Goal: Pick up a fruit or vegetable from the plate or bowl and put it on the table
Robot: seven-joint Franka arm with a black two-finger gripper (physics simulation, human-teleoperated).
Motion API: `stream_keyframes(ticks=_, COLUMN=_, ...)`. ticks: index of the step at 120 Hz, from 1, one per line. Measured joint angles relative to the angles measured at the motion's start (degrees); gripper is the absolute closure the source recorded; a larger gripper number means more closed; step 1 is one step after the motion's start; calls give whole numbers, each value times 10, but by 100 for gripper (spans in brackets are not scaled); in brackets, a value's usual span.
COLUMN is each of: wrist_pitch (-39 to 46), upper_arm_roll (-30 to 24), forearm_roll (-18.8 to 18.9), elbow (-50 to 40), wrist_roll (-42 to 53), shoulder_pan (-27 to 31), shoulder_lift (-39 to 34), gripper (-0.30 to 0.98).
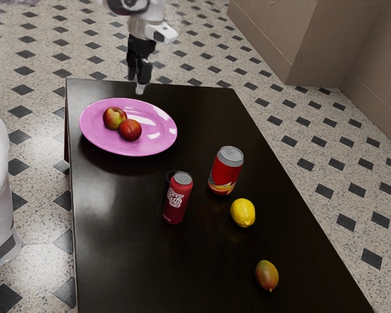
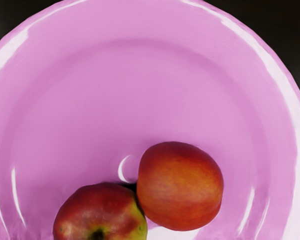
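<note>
My gripper (image 1: 140,87) hangs at the far end of the table in the exterior view, above the level of the plate; its fingertips point down, and how they stand apart cannot be made out. The pink plate (image 1: 153,145) holds two fruits side by side: a red-and-green apple (image 1: 114,118) and a rounder red-orange fruit (image 1: 130,130). From the hand, the wrist view looks down on the plate (image 2: 125,95), where the apple (image 2: 100,212) and the red-orange fruit (image 2: 181,186) touch or nearly touch.
On the black table (image 1: 130,261) stand a slim red can (image 1: 176,201) and a wider red can (image 1: 225,172). A lemon (image 1: 243,212) lies beside the wider can, and a mango (image 1: 267,275) lies nearer the exterior view's lower edge. Bare tabletop separates the plate from the cans.
</note>
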Motion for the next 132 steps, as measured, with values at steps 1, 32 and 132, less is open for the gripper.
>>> stream_keyframes(ticks=1, wrist_pitch=8, upper_arm_roll=1, forearm_roll=1, elbow=-10, wrist_roll=0, shoulder_pan=1, shoulder_lift=-2, gripper=2)
stream_keyframes(ticks=32, wrist_pitch=124, upper_arm_roll=19, forearm_roll=30, elbow=-82, wrist_roll=10, shoulder_pan=6, shoulder_lift=-9, gripper=2)
stream_keyframes(ticks=132, wrist_pitch=89, upper_arm_roll=32, forearm_roll=34, elbow=-137, wrist_roll=18, shoulder_pan=23, shoulder_lift=-6, gripper=2)
